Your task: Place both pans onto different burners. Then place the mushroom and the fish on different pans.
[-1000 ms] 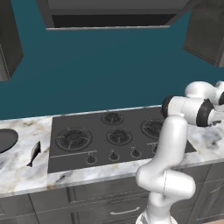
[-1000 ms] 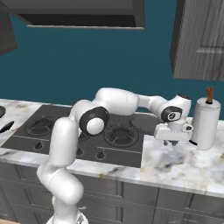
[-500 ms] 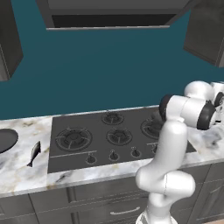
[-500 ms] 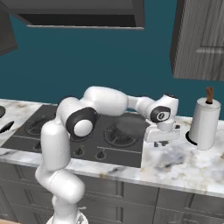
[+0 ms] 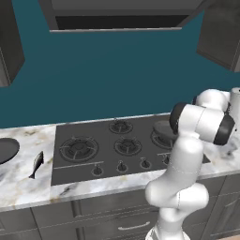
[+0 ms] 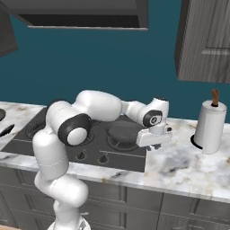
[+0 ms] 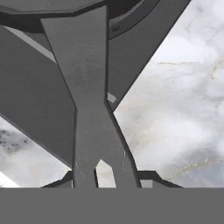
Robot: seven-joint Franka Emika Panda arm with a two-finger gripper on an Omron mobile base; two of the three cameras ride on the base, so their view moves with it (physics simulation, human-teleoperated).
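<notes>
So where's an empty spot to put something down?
Bare marble lies between the cooktop and the paper towel roll, and in front of the fish. It is crowded at the right burner, where the gripper holds a pan.

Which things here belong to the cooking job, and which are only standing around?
Job: pan held by its handle; second pan; fish; burners; pincer.
Standing around: paper towel roll; cooktop knobs; wall cabinets.

A paper-towel roll (image 6: 210,126) stands upright on marble counter (image 6: 179,166).
</notes>
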